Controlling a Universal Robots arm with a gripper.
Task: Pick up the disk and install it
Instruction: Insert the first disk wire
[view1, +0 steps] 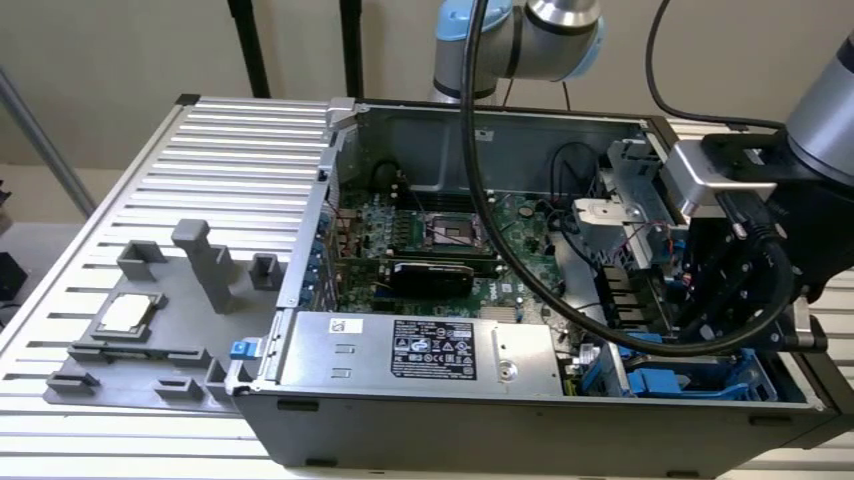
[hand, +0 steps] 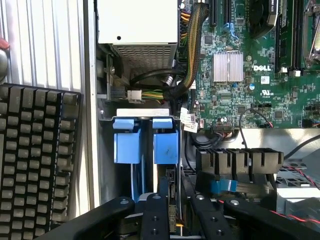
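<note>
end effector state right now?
End effector: over the blue drive bay inside the PC case; open, not holding anything.

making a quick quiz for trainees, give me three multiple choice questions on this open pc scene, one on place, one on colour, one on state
1. Where does the small square silver chip lie?
A on the grey fixture tray outside the case
B on the motherboard
C on the power supply

2. What colour are the drive cage tabs?
A red
B blue
C green

3. The computer case is:
A closed
B upside down
C open, side panel off

Answers: A, it sits on the tray at the exterior view's left; B, both tabs are blue; C, the motherboard is exposed.
</note>
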